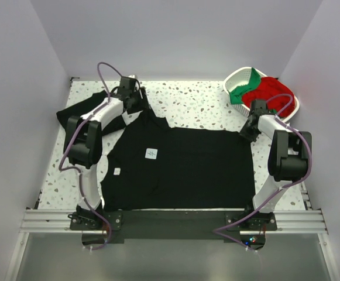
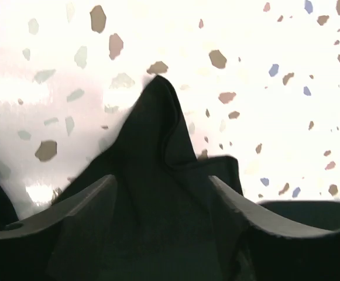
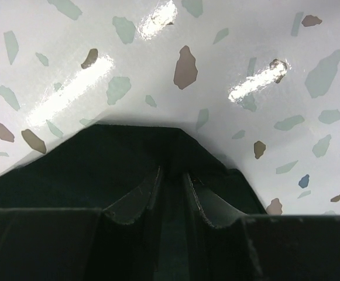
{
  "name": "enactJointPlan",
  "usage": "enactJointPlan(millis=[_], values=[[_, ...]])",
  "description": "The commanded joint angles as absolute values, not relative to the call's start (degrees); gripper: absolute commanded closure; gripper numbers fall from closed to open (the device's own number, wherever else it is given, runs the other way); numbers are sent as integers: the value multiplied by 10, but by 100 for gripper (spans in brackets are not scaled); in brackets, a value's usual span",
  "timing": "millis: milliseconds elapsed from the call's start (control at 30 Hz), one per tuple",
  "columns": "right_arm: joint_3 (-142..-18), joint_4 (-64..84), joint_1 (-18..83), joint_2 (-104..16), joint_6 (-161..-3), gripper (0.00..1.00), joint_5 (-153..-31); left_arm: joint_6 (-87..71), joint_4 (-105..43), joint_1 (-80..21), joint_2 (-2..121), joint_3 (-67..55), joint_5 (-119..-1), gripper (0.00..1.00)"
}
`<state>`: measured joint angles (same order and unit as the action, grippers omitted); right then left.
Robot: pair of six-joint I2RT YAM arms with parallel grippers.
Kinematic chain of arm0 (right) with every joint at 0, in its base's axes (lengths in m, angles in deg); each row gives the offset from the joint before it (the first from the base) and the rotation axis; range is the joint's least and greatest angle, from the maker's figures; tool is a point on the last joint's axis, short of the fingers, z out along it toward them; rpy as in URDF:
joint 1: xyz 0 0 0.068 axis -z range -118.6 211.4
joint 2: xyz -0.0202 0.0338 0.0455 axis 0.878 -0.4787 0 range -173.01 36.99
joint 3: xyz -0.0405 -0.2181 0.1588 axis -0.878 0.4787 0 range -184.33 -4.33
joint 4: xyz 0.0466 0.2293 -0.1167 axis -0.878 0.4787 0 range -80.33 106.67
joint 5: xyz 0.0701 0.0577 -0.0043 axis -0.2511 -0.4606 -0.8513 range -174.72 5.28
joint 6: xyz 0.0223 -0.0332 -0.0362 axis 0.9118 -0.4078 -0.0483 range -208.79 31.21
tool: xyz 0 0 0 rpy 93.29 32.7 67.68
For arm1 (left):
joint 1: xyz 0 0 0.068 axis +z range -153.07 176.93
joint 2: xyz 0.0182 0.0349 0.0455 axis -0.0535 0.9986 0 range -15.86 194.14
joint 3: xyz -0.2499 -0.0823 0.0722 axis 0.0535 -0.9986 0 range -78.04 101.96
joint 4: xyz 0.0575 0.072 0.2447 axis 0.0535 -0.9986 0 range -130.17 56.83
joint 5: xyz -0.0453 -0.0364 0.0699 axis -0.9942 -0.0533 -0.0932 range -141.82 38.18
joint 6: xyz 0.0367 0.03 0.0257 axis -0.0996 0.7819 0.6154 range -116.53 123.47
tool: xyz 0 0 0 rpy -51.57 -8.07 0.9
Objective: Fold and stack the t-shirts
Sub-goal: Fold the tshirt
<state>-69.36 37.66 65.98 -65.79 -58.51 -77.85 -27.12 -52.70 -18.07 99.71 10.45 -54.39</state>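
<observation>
Black t-shirt lies spread flat on the desk, nearer me than the white basket, with no fold made. My right pincer, almost pressed together, is at the corner closest to the basket. My left pincer stands spread astride cloth at the far corner away from it. A second black shirt lies farther from the basket. A red shirt and a green shirt sit inside it; I judge no stack begun.

so the spread t-shirt lies flat in the middle of the table, its near edge by the arm bases; a second t-shirt sits behind it to the left; the basket is in the far right corner with more t-shirts inside (all bundled together); the left gripper is at the spread one's far left corner; the right gripper at its far right corner
</observation>
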Motion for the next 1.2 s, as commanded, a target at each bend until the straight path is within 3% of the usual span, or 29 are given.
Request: enactJointPlan(millis=[0,100,433,967,1167], values=[[-719,385,661,-645,-575,78,-772,-244,-504,-174,1036,160,-545,35],[-727,389,661,-647,-575,82,-775,-247,-501,-172,1068,190,-553,39],[-748,402,661,-664,-574,86,-785,-268,-483,-171,1123,232,-558,40],[-749,411,661,-656,-581,80,-781,-283,-453,-176,1166,249,-548,44],[-758,415,661,-651,-588,74,-778,-283,-449,-183,1176,258,-552,54]])
